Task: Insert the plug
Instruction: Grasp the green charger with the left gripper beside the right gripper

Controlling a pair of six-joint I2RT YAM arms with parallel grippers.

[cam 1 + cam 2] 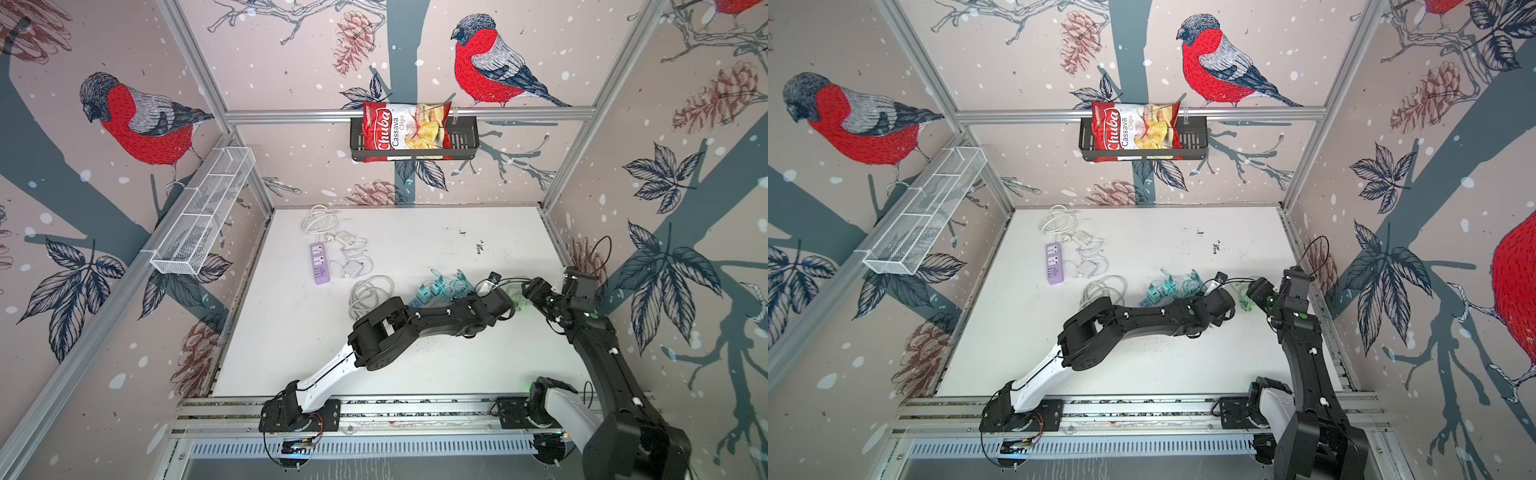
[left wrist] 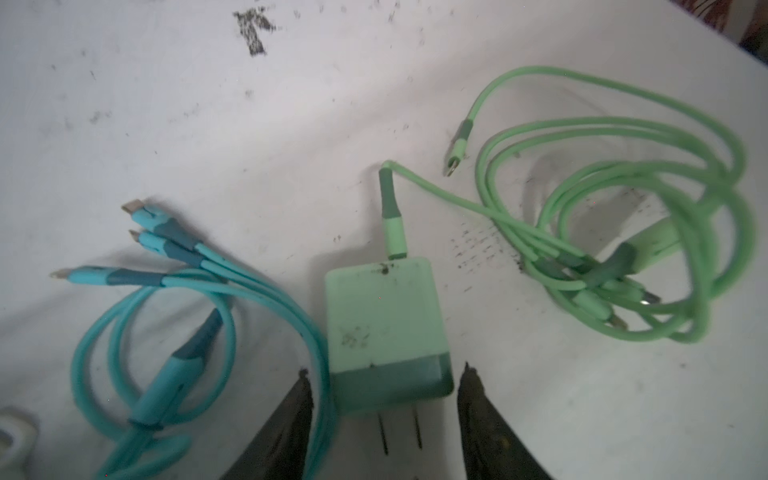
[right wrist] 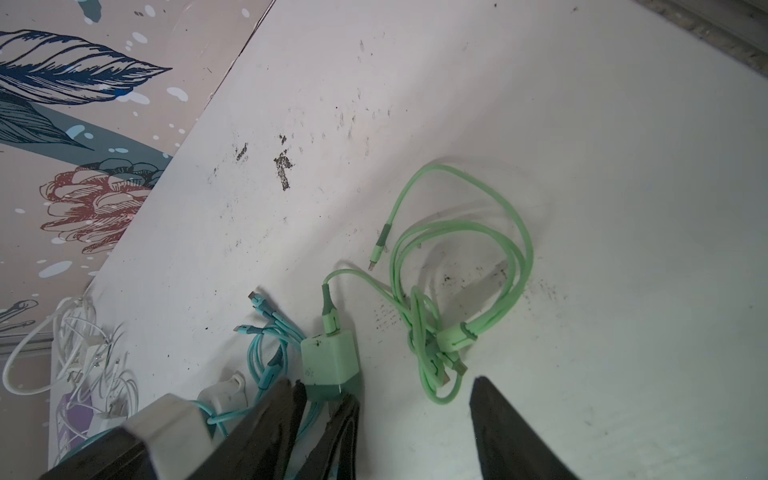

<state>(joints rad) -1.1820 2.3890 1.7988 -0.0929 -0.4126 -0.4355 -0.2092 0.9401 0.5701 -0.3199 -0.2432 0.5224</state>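
While green plug lies flat on table between blue cable and green coil, left gripper straddles it, jaws spread, not yet pinching. Looks light, rigid, slick: take flat sides above prongs. Right gripper spread, empty.

Left arm just beside teal charger (purple power strip well apart).

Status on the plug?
Left gripper open, fingers flanking green charger. Right gripper open, empty. Blue cable between one finger and charger. Purple power strip across table.
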